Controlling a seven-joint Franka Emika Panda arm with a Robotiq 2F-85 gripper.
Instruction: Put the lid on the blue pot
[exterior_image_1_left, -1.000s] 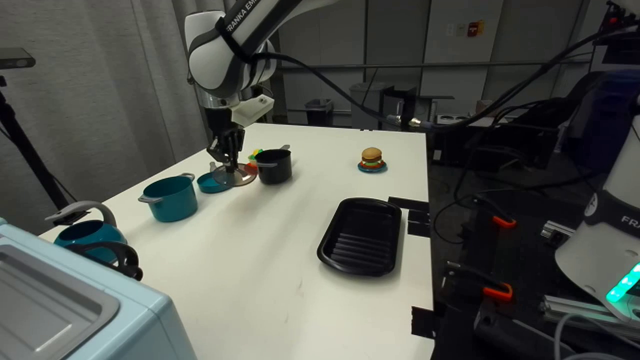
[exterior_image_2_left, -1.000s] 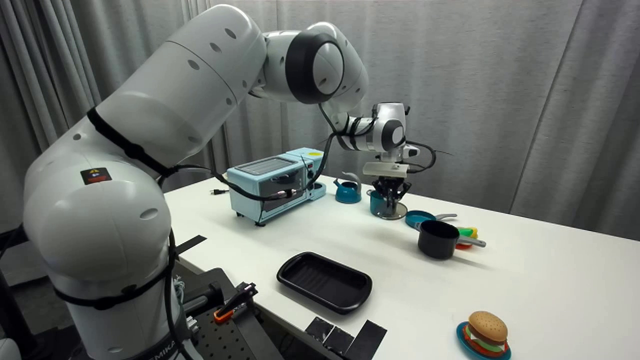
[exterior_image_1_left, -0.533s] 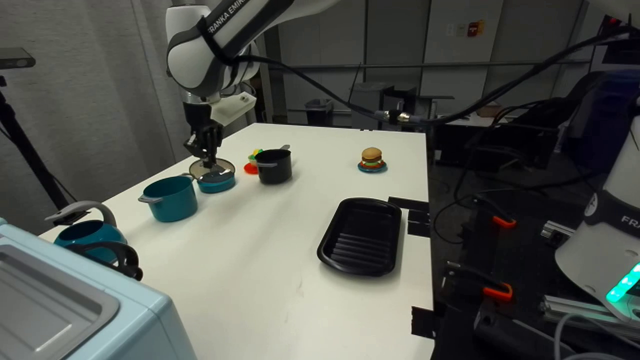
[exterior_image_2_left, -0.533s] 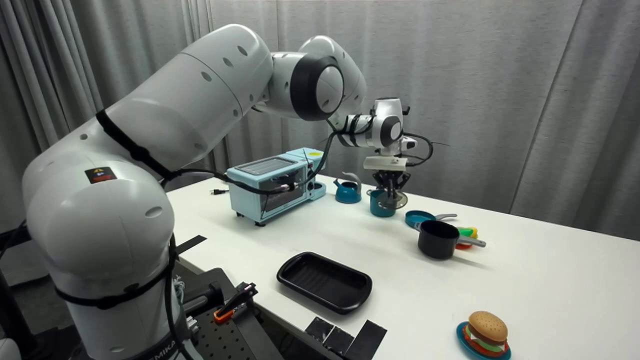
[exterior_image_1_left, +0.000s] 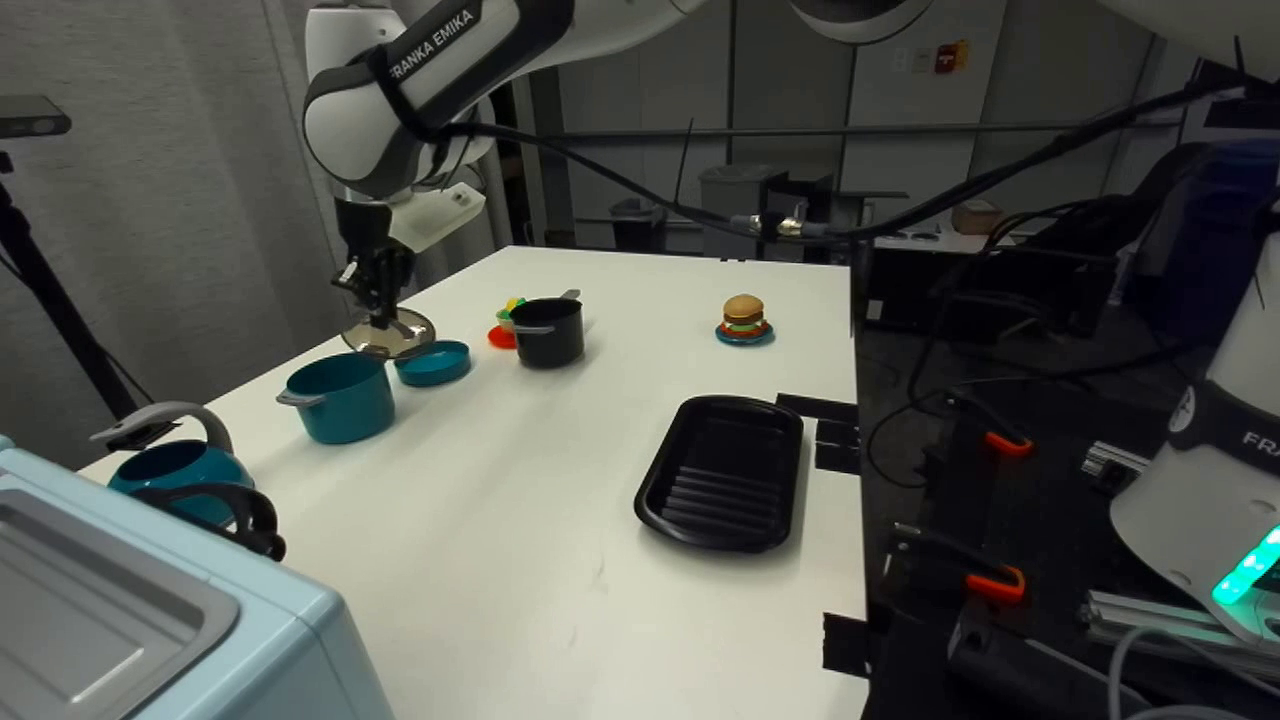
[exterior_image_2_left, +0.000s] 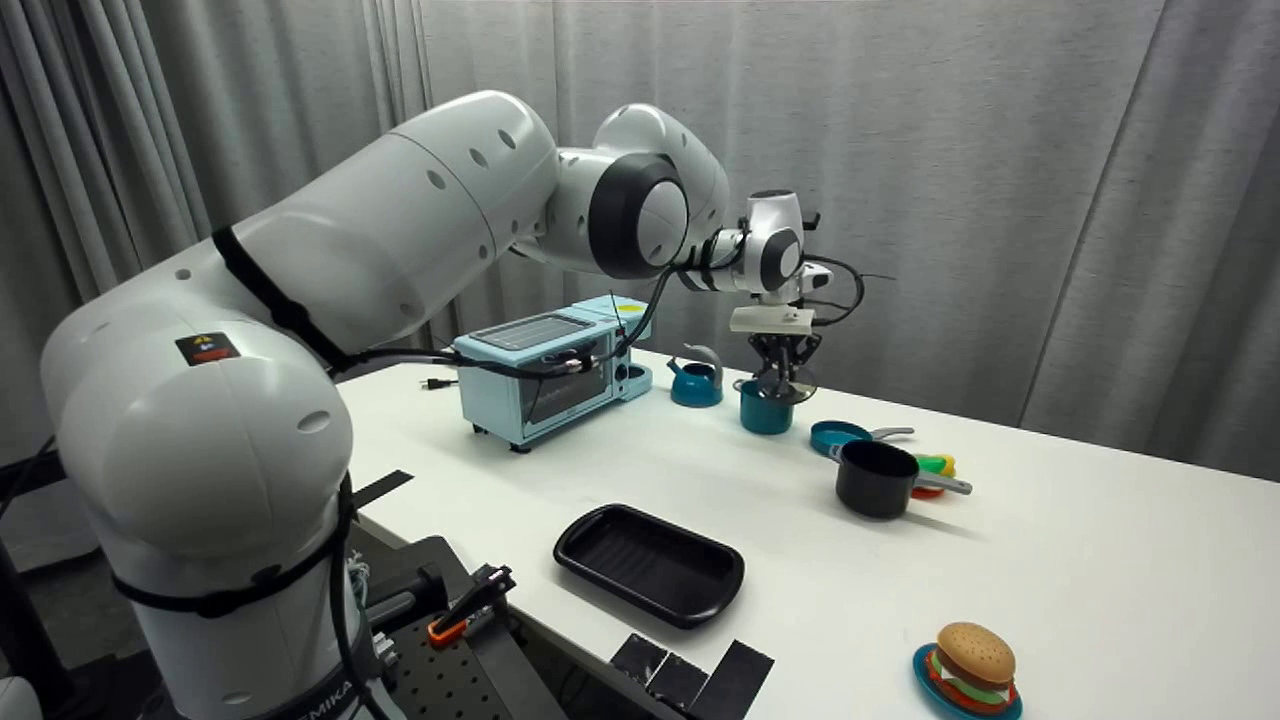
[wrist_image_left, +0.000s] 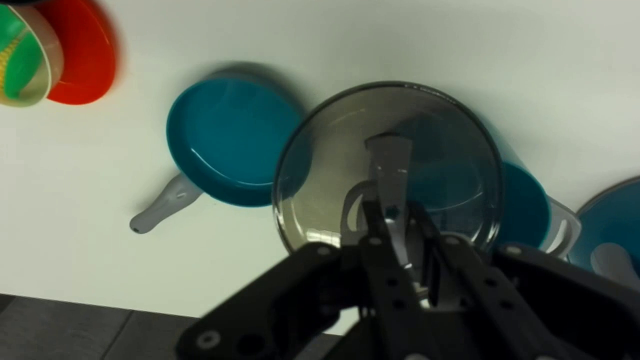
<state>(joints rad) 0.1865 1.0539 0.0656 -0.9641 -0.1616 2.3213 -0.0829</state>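
Lid (exterior_image_1_left: 412, 335): in an exterior view, up off the table (exterior_image_1_left: 600, 450), near the far right rim of the blue pot (exterior_image_1_left: 345, 408), gripper (exterior_image_1_left: 384, 320) above it. Black pot (exterior_image_1_left: 550, 338) further right. In an exterior view, lid overlaps the blue pot's upper right; kettle (exterior_image_2_left: 695, 386) left, shallow blue pan (exterior_image_2_left: 832, 434) right. Wrist view: 2 fingers (wrist_image_left: 372, 220) clamped on the lid near its middle; lid covers much of the blue pot's opening plus the pan edge nearest it. Contact between lid and blue pot: can't tell.
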